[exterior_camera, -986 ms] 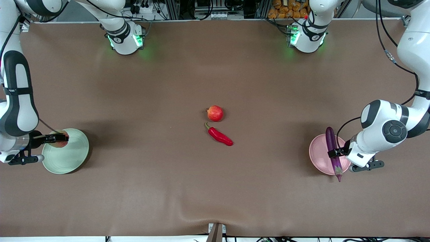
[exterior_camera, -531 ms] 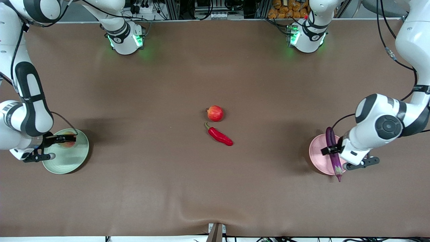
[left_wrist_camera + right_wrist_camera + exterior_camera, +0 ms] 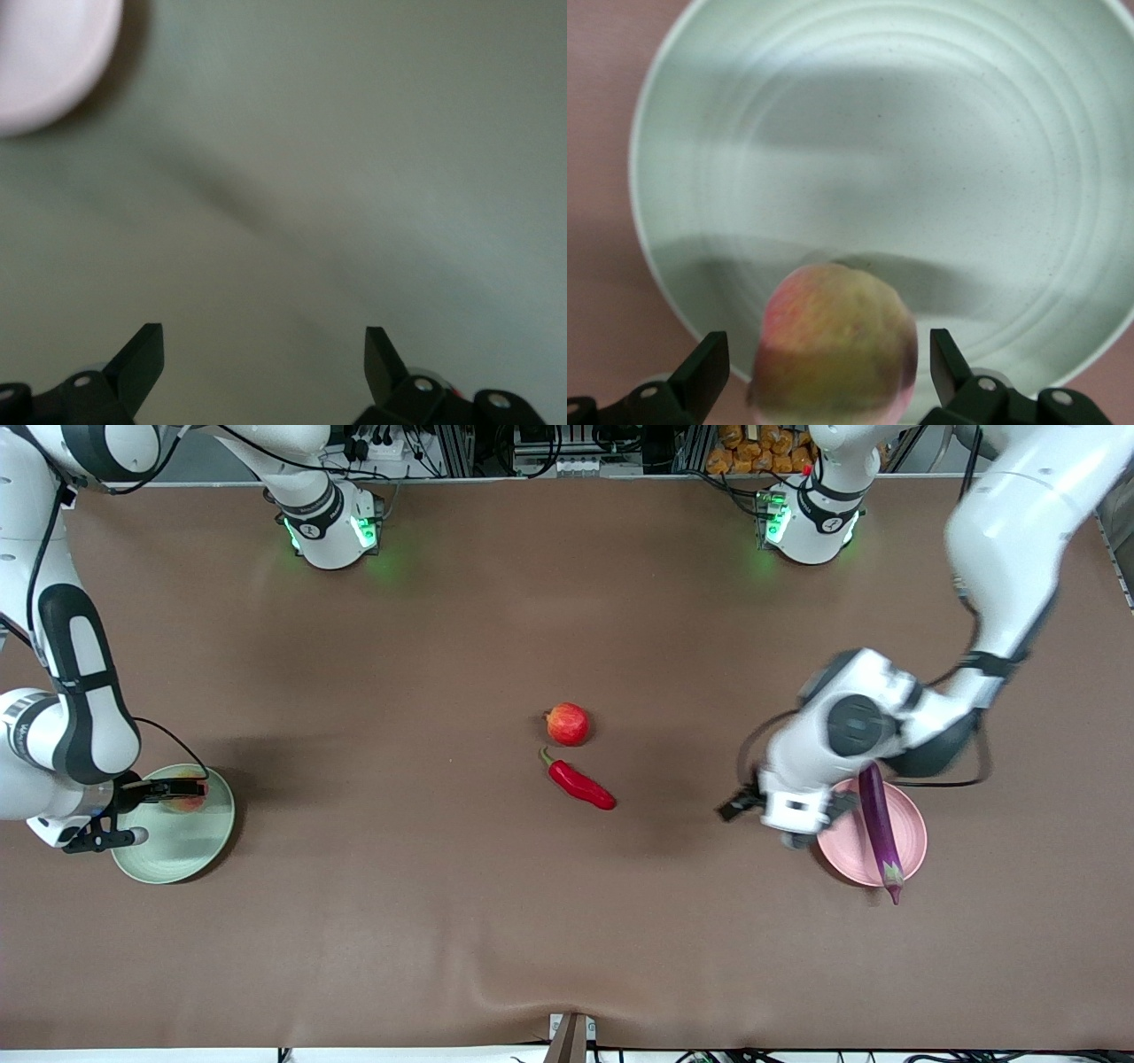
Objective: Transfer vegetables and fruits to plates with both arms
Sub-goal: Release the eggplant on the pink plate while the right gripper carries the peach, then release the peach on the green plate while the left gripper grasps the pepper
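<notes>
The purple eggplant lies across the pink plate, its tip over the rim. My left gripper is open and empty over the bare table beside that plate, toward the middle. In the left wrist view the gripper is open, with the pink plate at a corner. The peach rests on the green plate. My right gripper is open around it. In the right wrist view the peach sits between the spread fingertips on the green plate. The red fruit and the chili pepper lie mid-table.
The brown table cloth has a raised fold near the front camera's edge. The two arm bases stand along the edge farthest from the front camera. The left arm's forearm reaches over its end of the table.
My left gripper let go of the eggplant on the pink plate and swung away toward the middle of the table. My right gripper brought the peach onto the green plate and stays around it.
</notes>
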`<state>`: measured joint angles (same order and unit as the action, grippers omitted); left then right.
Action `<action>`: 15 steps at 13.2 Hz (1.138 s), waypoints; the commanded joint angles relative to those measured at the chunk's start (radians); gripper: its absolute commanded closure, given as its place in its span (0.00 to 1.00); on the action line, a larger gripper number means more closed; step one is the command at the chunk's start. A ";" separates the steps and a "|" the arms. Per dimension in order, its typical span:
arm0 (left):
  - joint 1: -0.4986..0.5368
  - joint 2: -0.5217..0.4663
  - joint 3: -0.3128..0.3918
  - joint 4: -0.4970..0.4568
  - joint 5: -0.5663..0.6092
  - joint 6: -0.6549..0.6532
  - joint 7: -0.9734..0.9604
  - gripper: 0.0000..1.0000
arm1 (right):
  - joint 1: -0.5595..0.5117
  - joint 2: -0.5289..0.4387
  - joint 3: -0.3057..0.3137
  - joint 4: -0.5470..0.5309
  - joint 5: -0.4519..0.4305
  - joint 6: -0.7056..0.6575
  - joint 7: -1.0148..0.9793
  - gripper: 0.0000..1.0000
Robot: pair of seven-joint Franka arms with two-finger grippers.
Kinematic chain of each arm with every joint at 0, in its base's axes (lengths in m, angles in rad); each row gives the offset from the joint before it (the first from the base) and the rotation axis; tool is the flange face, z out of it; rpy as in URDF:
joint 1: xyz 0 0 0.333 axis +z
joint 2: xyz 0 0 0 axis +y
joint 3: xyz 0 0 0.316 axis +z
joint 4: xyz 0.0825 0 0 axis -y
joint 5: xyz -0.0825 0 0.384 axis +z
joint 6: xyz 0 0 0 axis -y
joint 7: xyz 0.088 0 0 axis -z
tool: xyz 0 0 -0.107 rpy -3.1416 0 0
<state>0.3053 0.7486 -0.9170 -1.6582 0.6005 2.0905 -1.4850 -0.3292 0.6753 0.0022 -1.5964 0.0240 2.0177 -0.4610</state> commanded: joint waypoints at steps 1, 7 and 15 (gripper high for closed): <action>-0.231 0.032 0.136 0.102 -0.014 -0.009 -0.232 0.00 | -0.002 -0.025 0.015 0.100 -0.006 -0.132 -0.015 0.00; -0.491 0.136 0.293 0.224 -0.031 0.099 -0.484 0.00 | 0.058 -0.031 0.018 0.232 -0.003 -0.318 0.001 0.00; -0.575 0.179 0.343 0.224 -0.039 0.123 -0.544 0.00 | 0.211 -0.085 0.035 0.246 0.086 -0.415 0.506 0.00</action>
<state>-0.2545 0.9023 -0.5909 -1.4614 0.5799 2.2114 -2.0254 -0.1389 0.6072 0.0406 -1.3432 0.0833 1.6176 -0.0418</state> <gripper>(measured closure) 0.000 0.000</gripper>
